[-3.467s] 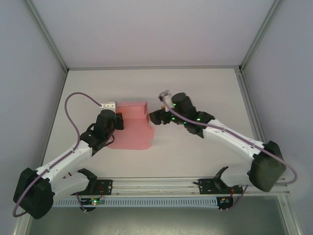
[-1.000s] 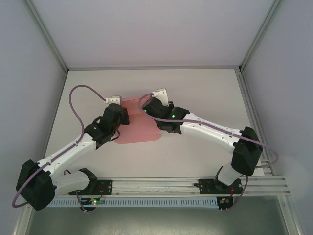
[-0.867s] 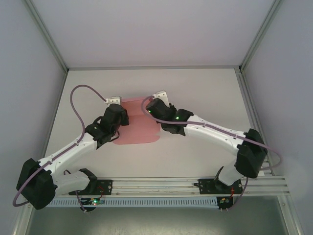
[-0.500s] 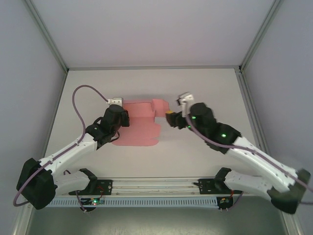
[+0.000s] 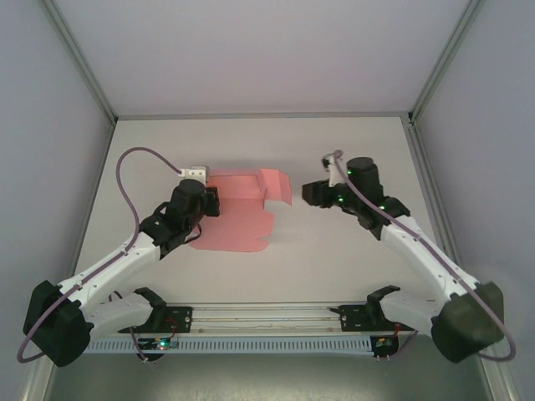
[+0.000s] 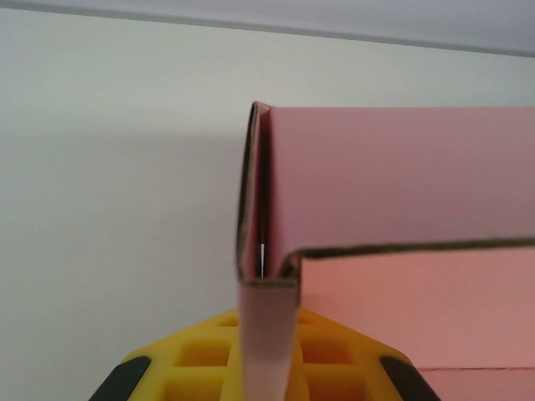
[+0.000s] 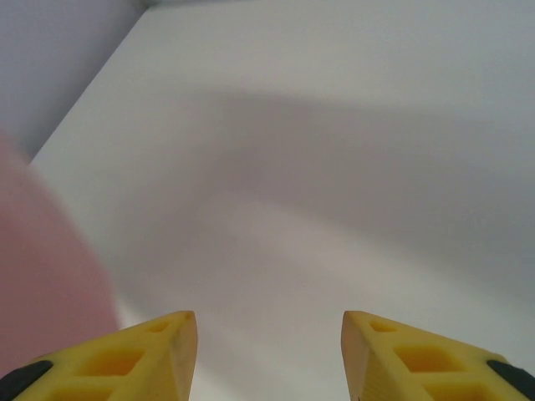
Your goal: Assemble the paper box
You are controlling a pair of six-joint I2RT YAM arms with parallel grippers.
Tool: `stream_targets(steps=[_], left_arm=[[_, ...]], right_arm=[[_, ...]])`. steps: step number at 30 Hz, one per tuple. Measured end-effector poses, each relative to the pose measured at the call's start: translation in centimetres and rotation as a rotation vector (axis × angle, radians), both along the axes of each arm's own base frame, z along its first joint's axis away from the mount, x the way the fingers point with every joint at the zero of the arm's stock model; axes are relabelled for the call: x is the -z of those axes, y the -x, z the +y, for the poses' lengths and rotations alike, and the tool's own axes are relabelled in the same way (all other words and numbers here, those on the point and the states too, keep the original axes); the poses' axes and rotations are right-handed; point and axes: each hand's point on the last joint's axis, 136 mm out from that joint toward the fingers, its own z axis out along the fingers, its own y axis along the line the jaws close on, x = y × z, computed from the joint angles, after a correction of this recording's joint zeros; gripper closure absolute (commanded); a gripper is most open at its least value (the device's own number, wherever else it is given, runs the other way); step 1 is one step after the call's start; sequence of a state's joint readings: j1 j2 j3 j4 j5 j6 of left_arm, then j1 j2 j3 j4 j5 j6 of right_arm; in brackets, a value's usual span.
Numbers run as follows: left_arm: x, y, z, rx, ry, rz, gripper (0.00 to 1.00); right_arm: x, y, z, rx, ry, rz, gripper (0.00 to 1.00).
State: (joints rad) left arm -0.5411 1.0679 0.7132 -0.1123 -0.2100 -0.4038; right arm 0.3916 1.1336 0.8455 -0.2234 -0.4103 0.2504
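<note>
The paper box [image 5: 238, 221] is pink card held partly folded above the white table, left of centre, with a flap [image 5: 274, 185] sticking out at its far right corner. My left gripper [image 5: 208, 201] is shut on the box's left side. In the left wrist view the yellow fingers [image 6: 192, 351] pinch a doubled, folded-up wall of the paper box [image 6: 393, 192] at my left gripper [image 6: 267, 326]. My right gripper [image 5: 308, 194] hangs to the right of the box, apart from it. Seen from the right wrist, my right gripper [image 7: 269, 334] is open and holds nothing. A pink blur [image 7: 42, 284] lies at the left edge.
The white table [image 5: 351, 150] is ringed by grey walls and aluminium posts [image 5: 79, 63]. A metal rail [image 5: 267, 313] with the arm bases runs along the near edge. The purple cable [image 5: 134, 167] loops above the left arm.
My right arm has pulled away from the box to the right and its jaws have partly closed. The box's right flap now sticks out. The left gripper kept its hold.
</note>
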Motion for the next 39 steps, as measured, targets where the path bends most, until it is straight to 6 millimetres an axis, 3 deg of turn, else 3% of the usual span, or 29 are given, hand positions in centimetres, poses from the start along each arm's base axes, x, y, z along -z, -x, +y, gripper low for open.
stream_targets(steps=[6,16,22,26,31,39], left_arm=[[-0.1,-0.1,0.0,0.000,0.002,-0.003,1.00],[0.7,-0.5,0.0,-0.009,-0.010,0.013,1.00],[0.9,-0.6,0.3,-0.019,-0.014,0.017,1.00],[0.6,-0.7,0.2,-0.016,-0.006,0.006,1.00],[0.3,-0.7,0.2,-0.017,-0.001,-0.004,1.00],[0.4,-1.0,1.0,-0.057,-0.029,-0.012,1.00]], right_arm=[[-0.6,1.8,5.9,-0.254,-0.022,-0.014,0.54],[-1.3,3.8,11.3,-0.462,-0.058,-0.042,0.55],[-1.3,2.8,11.8,-0.415,-0.012,-0.069,0.59],[-1.3,1.7,11.7,-0.316,0.089,-0.116,0.54],[-1.2,0.5,11.6,-0.227,0.160,-0.160,0.56],[0.3,-1.5,12.1,-0.095,0.239,-0.155,0.74]])
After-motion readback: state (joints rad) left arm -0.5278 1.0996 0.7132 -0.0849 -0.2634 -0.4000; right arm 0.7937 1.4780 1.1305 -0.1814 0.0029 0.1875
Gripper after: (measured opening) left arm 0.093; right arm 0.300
